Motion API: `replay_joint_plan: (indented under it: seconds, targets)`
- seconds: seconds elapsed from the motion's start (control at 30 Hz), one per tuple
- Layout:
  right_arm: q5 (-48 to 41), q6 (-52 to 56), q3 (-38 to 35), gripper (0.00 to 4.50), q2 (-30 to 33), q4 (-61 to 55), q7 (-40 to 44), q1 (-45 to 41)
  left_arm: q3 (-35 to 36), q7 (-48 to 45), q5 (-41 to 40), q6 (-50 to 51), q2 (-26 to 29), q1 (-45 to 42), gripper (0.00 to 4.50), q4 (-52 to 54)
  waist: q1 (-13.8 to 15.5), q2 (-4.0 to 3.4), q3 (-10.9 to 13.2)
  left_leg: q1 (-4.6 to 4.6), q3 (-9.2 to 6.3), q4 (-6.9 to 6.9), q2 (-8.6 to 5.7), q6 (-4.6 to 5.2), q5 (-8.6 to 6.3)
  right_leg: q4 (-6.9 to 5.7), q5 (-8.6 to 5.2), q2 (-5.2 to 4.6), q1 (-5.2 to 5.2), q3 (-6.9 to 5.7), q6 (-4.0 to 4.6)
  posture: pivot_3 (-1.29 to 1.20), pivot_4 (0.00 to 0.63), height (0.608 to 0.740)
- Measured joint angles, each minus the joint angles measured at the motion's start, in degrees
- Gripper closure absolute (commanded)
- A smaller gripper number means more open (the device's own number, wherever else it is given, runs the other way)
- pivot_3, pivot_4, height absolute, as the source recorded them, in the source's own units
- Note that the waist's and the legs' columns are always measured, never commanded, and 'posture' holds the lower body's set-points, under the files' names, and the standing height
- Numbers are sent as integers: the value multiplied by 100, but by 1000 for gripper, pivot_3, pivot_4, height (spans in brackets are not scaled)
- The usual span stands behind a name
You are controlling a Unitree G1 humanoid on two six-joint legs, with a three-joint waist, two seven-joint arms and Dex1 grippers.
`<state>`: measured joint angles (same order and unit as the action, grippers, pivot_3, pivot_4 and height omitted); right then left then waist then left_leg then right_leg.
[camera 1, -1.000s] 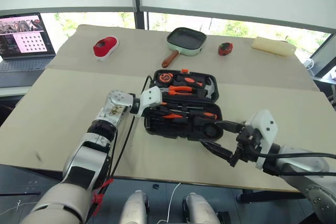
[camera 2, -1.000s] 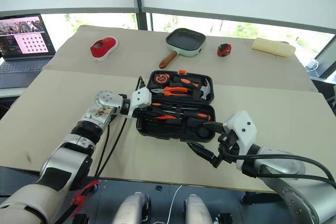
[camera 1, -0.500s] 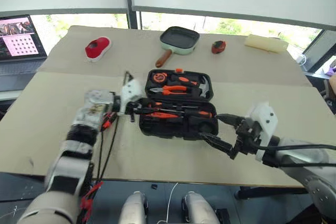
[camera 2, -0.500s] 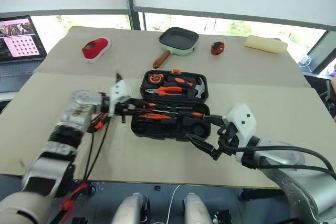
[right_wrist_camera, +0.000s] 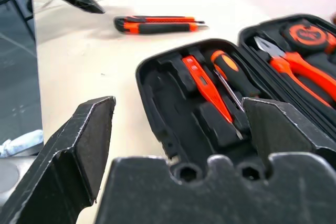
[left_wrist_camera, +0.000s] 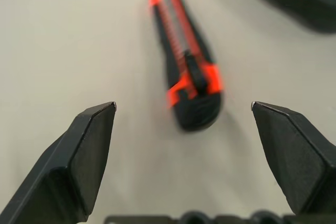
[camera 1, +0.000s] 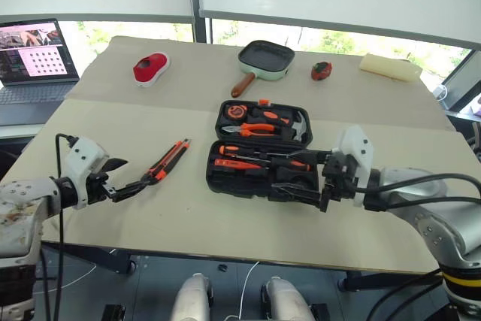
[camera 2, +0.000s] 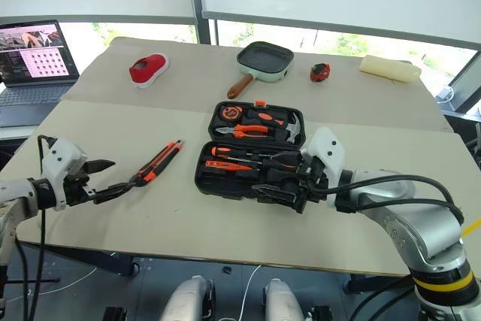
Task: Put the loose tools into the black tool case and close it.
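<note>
Beside the open black tool case (camera 1: 259, 157), no readable labels; left pincer (camera 1: 120, 178) and right pincer (camera 1: 301, 174) gape empty.

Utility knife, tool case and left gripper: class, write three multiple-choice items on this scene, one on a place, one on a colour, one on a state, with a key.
1. Where does the utility knife lie?
A. inside the case
B. on the table, left of the case
C. in the frying pan

2. What colour is the frying pan's outer rim?
A. pale green
B. red
C. yellow

3. How is the black tool case?
A. shut
B. open
C. upside down

Key: 1 B, it lies on the table between the case and the left gripper. 2 A, the rim is pale green. 3 B, the lid lies back and tools show.
</note>
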<state>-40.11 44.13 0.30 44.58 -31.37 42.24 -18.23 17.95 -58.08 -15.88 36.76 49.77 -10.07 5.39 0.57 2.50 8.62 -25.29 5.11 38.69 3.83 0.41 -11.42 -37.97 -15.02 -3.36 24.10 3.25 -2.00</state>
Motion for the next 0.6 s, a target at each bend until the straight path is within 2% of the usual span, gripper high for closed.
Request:
replay_joint_plan:
  seconds: [0.17, 0.23, 0.33, 0.43, 0.57, 0.6]
  targets:
    - [74, -16, 80, 0, -103, -33, 3, 47, -1148, 86, 130, 809, 179, -1082, 65, -171, 9, 0, 0, -2, 10, -2, 0, 0, 0, -5, 0, 4, 1, 5, 0, 0, 150, 740]
    - [61, -6, 68, 0, -141, -201, -71, 164, -1852, 133, 373, 1115, 176, -1709, 65, -504, -2, 1, 0, -7, 7, -3, 2, 0, 0, -8, 0, 12, 7, 6, 2, 0, 150, 740]
    - [56, 7, 18, 0, -165, -373, -193, 308, -2408, 162, 586, 1351, 137, -2309, 65, -982, -31, 1, 0, -6, 4, -5, 3, 0, 0, -8, -1, 18, 8, 9, 3, 0, 150, 740]
    - [54, 35, -41, 0, -222, -506, -365, 472, -2916, 216, 965, 1280, 115, -2711, 65, -1544, -62, 1, 0, -6, 5, -5, 2, 1, 0, -8, -1, 17, 7, 13, 3, 0, 150, 740]
    - [-60, 175, -157, 0, -226, -800, -537, 727, -3155, 90, 1080, 1221, -138, -3057, 65, -2043, -24, -2, -2, -4, 5, -3, -2, 1, 0, -9, -1, 12, 2, 12, 2, 0, 150, 740]
    - [-83, 198, -158, 0, -226, -873, -561, 736, -3182, 46, 1123, 1205, -162, -3089, 305, -2091, -11, -2, -2, -3, 6, -1, -2, 1, 0, -9, -1, 11, 1, 12, 2, 0, 150, 740]
